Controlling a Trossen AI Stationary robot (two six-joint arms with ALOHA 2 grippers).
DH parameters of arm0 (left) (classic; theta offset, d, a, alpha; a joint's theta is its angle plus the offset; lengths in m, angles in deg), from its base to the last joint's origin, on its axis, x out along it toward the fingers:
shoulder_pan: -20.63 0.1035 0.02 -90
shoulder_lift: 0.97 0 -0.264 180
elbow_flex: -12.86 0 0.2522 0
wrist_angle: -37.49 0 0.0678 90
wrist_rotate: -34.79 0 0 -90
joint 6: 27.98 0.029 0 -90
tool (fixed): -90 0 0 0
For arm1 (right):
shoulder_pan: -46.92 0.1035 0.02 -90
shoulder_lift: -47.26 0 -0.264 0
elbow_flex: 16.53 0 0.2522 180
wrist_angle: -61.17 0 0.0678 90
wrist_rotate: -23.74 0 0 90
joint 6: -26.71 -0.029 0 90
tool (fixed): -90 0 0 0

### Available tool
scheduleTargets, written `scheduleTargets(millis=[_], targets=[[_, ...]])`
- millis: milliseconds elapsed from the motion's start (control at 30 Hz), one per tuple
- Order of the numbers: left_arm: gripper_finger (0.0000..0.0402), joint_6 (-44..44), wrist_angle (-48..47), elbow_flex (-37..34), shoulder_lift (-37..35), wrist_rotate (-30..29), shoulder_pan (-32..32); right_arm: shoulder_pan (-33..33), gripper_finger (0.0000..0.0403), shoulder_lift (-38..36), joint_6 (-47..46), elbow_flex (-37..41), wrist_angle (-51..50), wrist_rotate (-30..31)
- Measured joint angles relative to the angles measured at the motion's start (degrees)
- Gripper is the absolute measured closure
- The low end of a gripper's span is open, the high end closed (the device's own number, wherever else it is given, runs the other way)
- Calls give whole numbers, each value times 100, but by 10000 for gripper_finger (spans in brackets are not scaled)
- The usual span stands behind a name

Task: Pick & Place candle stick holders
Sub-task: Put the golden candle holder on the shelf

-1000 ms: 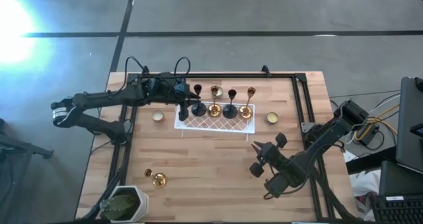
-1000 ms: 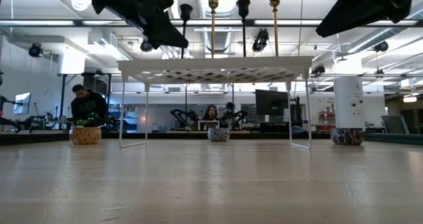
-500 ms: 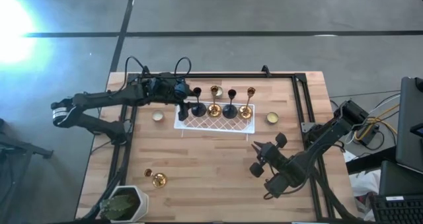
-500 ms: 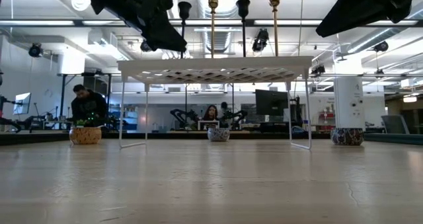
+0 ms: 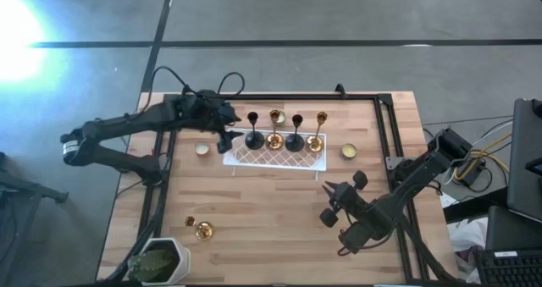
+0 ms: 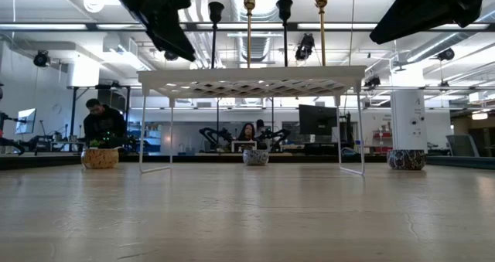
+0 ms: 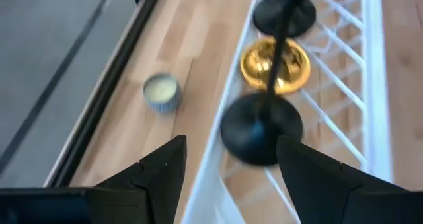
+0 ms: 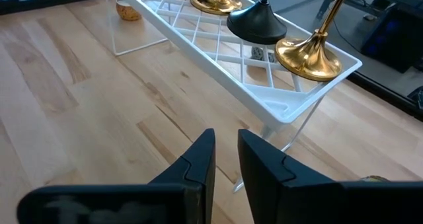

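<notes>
Four candle stick holders stand upright by their round bases on the white lattice tray (image 5: pixel 273 155): black (image 5: pixel 253 138), gold (image 5: pixel 275 138), black (image 5: pixel 295 140), gold (image 5: pixel 315 140). A fifth, gold holder (image 5: pixel 200 229) lies on its side on the table at the near left. My left gripper (image 7: pixel 231 178) is open just left of the tray's left end. The first black holder's base (image 7: pixel 261 127) sits ahead of its fingers, clear of both. My right gripper (image 8: pixel 226 159) hovers shut over bare wood near the tray's right end, holding nothing.
Pale tealight candles sit left (image 5: pixel 202 149) and right (image 5: pixel 349 151) of the tray. A potted plant (image 5: pixel 161 258) stands at the near left corner. Black frame rails (image 5: pixel 385 126) run along the table's far, left and right sides. Open wood lies between the tray and the near edge.
My left gripper has opened and let go of the leftmost black holder, then drawn back toward the table's left edge, its fingers tipping less steeply. The holder stays upright on the tray.
</notes>
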Motion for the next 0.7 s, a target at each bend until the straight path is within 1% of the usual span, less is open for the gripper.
scheduleTargets(millis=[200,300,367,467,600,700], targets=[[163,-28,-1904,723,-237,21,-9,-2,350,0,3,0,-3,0],[164,-267,-2620,974,-442,221,-11,0,349,-7,-4,-2,3,0],[167,-426,-2784,988,-676,546,-20,22,349,-37,2,-2,3,26],[173,-713,-2741,829,-1151,1109,-112,91,351,-104,4,0,-5,52],[181,-1191,-2655,472,-1825,1484,-322,218,357,-188,4,0,-30,50],[182,-1586,-2653,223,-2232,1580,-567,277,360,-238,4,-2,-38,50]])
